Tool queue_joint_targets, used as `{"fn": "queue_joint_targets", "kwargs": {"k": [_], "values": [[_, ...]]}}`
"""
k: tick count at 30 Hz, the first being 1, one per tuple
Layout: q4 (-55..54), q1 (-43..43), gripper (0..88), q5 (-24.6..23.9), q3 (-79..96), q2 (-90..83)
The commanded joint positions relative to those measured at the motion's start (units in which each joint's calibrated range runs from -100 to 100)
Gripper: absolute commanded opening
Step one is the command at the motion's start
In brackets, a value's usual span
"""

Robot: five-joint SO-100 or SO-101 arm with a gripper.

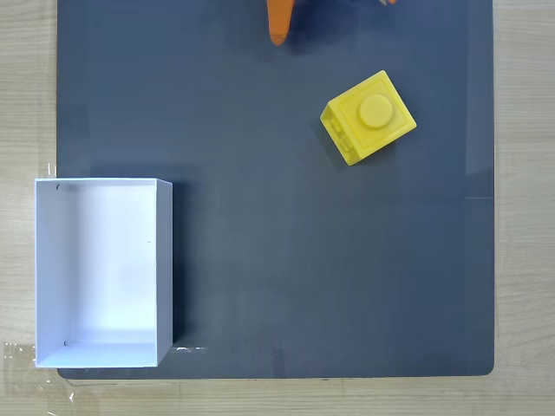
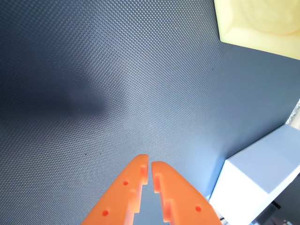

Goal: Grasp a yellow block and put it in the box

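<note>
In the fixed view the yellow block (image 1: 368,117) sits on the dark mat, right of centre near the top, turned at an angle with its round stud up. The white open-top box (image 1: 52,269) stands empty at the mat's lower left. The orange gripper (image 1: 277,33) pokes in from the top edge, left of the block and apart from it. In the wrist view the gripper (image 2: 149,162) comes up from the bottom, shut, with nothing between its tips. A corner of the yellow block (image 2: 262,21) shows at upper right and a corner of the box (image 2: 262,180) at lower right.
The dark grey mat (image 1: 286,260) covers most of a light wooden table (image 1: 525,217), which shows along the left, right and bottom edges. Clear tape (image 1: 22,357) lies by the box's lower left corner.
</note>
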Motion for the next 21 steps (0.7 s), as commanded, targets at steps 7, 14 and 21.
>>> {"fn": "queue_joint_targets", "kwargs": {"k": [7,14,21], "values": [[-0.4,0.6,1.1,-0.1,-0.9,-0.2],[-0.4,0.6,1.1,-0.1,-0.9,-0.2],[-0.4,0.1,1.1,0.2,-1.0,-0.2]]}}
